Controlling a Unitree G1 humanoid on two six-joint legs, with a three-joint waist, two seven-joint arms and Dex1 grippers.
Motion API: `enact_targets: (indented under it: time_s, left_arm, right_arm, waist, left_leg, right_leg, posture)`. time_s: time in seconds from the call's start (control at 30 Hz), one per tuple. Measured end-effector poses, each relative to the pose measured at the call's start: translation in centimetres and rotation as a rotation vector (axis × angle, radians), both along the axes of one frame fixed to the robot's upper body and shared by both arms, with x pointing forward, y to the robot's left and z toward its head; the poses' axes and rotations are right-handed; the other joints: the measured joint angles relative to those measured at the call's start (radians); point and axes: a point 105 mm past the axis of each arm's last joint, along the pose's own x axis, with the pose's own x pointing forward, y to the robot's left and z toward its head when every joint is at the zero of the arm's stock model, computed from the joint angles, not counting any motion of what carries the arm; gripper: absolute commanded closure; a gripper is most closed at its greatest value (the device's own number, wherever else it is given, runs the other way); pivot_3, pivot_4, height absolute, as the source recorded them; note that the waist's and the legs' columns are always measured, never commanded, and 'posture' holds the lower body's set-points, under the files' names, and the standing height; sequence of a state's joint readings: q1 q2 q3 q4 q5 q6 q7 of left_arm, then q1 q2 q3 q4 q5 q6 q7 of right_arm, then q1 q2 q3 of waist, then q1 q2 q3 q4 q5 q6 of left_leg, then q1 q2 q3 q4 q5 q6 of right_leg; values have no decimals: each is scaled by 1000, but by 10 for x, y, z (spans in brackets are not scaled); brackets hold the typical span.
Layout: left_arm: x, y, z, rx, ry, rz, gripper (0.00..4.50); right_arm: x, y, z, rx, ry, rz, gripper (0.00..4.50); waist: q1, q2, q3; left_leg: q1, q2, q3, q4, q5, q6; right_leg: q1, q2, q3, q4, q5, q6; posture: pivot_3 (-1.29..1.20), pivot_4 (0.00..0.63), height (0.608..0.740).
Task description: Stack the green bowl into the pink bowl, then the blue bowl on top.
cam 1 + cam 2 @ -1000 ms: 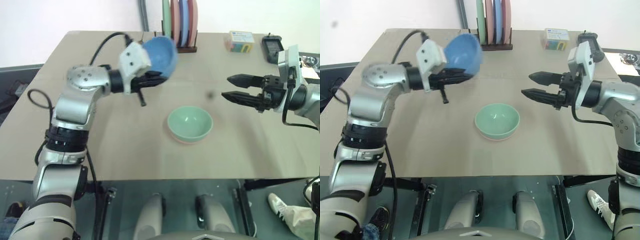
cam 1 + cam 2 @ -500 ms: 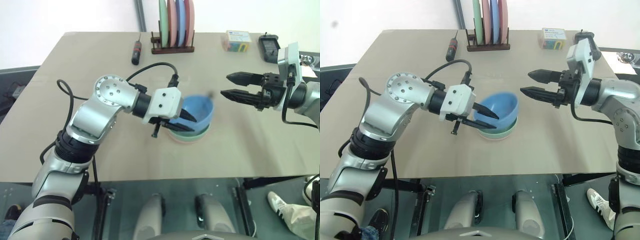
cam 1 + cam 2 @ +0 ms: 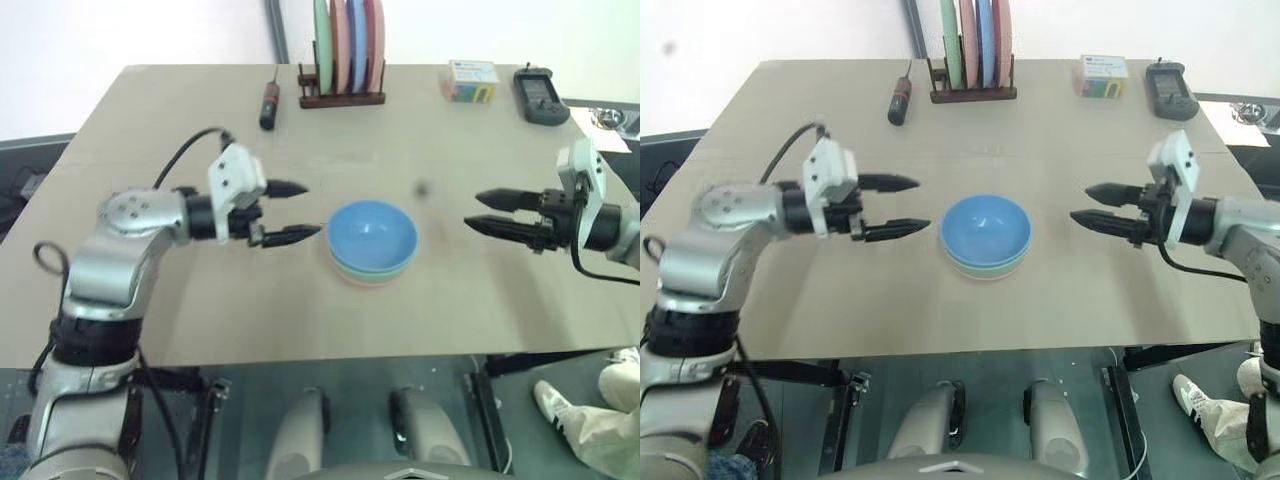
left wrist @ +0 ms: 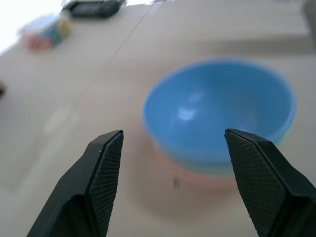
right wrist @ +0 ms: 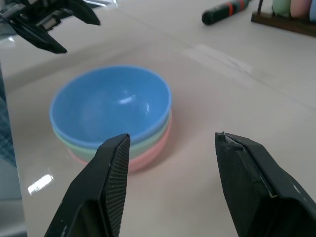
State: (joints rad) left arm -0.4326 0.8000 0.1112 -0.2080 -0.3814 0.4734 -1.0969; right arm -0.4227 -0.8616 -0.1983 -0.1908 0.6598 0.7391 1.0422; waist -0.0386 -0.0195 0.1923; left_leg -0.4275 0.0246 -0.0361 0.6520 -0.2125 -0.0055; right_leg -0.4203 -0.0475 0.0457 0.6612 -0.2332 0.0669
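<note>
Left eye view: left gripper [image 3: 295, 211], which was carrying the blue bowl [image 3: 372, 234] a second ago, is now sitting empty, fingers spread wide, bowl just ahead of its tips. Three bowls are resting nested: blue over green bowl [image 5: 101, 143] over pink bowl [image 5: 148, 154]. Right gripper [image 3: 483, 211] is hovering opposite, fingers apart, empty.

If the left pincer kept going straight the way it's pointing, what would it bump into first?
Most likely the blue bowl, top of the stack. The left pincer, open and empty, points straight at it in its wrist view, though it may pass just over the rim.
</note>
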Motion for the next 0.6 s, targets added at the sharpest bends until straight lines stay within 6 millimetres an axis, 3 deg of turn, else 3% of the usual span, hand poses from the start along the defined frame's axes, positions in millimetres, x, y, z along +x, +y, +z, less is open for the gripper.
enact_targets:
  time_s: [0.13, 0.2, 0.37, 0.6]
  left_arm:
    - [-15, 47, -25, -47, 44, 198, 1013]
    - [-25, 60, -30, -70, 56, 252, 1013]
    - [-53, 61, -21, -136, 28, 249, 1013]
    - [-64, 71, -25, -154, 33, 307, 1013]
  right_arm:
    - [-7, -29, -32, -68, 23, -16, 1630]
    - [-14, -41, -47, -122, 33, 5, 1630]
    - [-19, -55, -55, -164, -11, 59, 1630]
    - [-19, -69, -67, -157, -42, 56, 1630]
  waist:
    - [7, 0, 0]
    - [8, 0, 0]
    - [5, 0, 0]
    - [3, 0, 0]
  left_leg:
    - [2, 0, 0, 0, 0, 0]
    - [2, 0, 1, 0, 0, 0]
    - [13, 1, 3, -1, 0, 0]
    - [14, 1, 5, -1, 0, 0]
  right_leg:
    - [2, 0, 0, -1, 0, 0]
    - [3, -1, 0, -1, 0, 0]
    - [11, -1, 1, -1, -5, -1]
    - [11, 0, 4, 0, -4, -1]
  posture:
    - [0, 150, 740]
    - [0, 150, 740]
    - [0, 150, 740]
    - [0, 150, 740]
